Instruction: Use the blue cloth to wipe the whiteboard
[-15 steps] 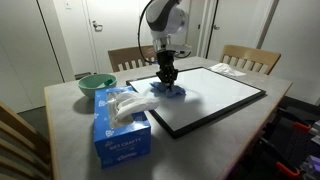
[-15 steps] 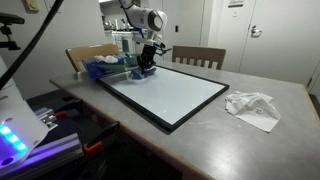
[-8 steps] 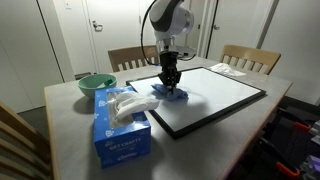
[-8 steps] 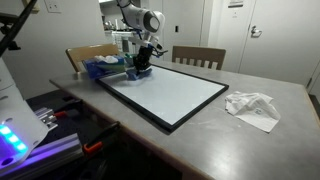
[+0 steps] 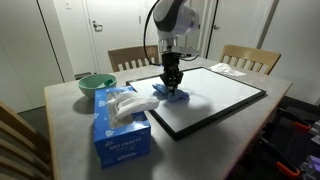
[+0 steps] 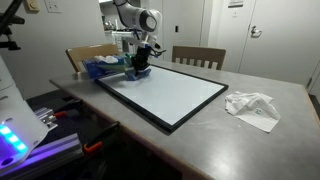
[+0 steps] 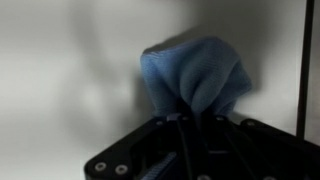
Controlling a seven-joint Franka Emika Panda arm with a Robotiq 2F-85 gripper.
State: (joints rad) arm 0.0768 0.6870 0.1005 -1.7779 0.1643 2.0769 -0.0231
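Observation:
The whiteboard (image 5: 205, 95) (image 6: 170, 92) lies flat on the table in both exterior views, glossy white with a thin black frame. The blue cloth (image 5: 168, 93) (image 6: 139, 72) (image 7: 195, 75) is bunched and pressed onto the board near one of its corners. My gripper (image 5: 172, 85) (image 6: 141, 67) (image 7: 190, 118) points down at a slant and is shut on the cloth's top. In the wrist view the cloth fills the middle, and the board's black edge (image 7: 301, 70) runs down the right side.
A light-blue tissue box (image 5: 120, 125) stands by the board, with a green bowl (image 5: 96, 85) behind it. White papers (image 6: 253, 106) lie on the table beyond the board's other end. Wooden chairs (image 5: 250, 58) stand at the table's far side.
My gripper and the cloth have slid a little along the board, along its edge by the tissue box. The grip has stayed shut.

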